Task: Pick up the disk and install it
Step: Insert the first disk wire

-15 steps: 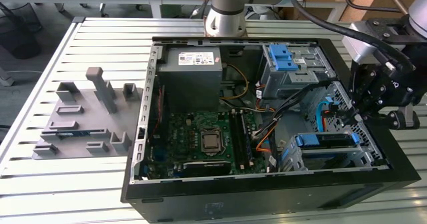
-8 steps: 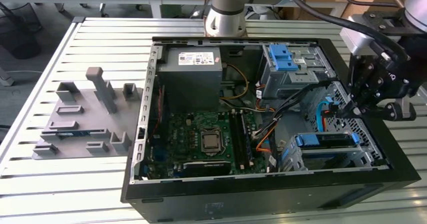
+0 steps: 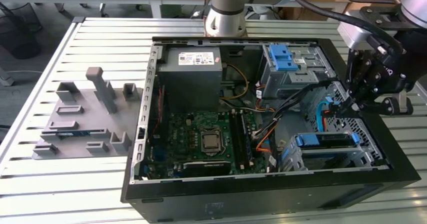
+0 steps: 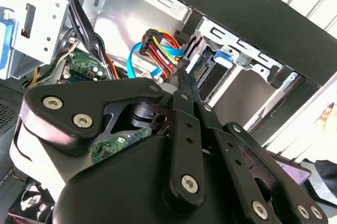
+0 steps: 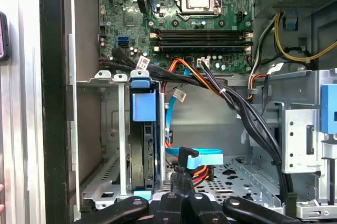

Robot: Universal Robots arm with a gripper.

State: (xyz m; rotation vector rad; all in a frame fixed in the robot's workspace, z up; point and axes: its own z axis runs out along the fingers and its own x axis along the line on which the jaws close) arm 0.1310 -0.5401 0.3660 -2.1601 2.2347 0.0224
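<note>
Disk [image 3: 325, 140] — flat dark hard drive with blue plastic side rails, seated on edge in the lower drive cage of the open black tower computer case [image 3: 267, 196]. In the exterior view its blue rail runs along the cage top, near the case's front corner on the exterior view's right. The first wrist view gives the same drive [image 5: 144, 140] end-on: blue tab above, dark body below, held between the grey sheet-metal cage walls [image 5: 95, 129].

Gripper [image 3: 351, 105] — black, linkage-type, hanging over the bay just beyond the drive cage, close to the disk but apart from it. In both wrist views the fingers [image 4: 185, 84] meet at the tips with nothing between them; the first wrist view shows those tips [image 5: 180, 179] down beside a light-blue flat data cable [image 5: 202, 156] and red-orange wires.

Green motherboard [image 5: 200, 19] — with square processor socket and 4 memory slots, lying on the case floor.

Grey power-supply box [image 3: 191, 66] — rear corner of the case, exterior view.

Upper drive bay with blue plastic latch [image 3: 288, 63] — exterior view.

Grey moulded parts fixture [image 3: 83, 116] — on the slatted metal table [image 3: 67, 184], exterior view's left of the case.
</note>
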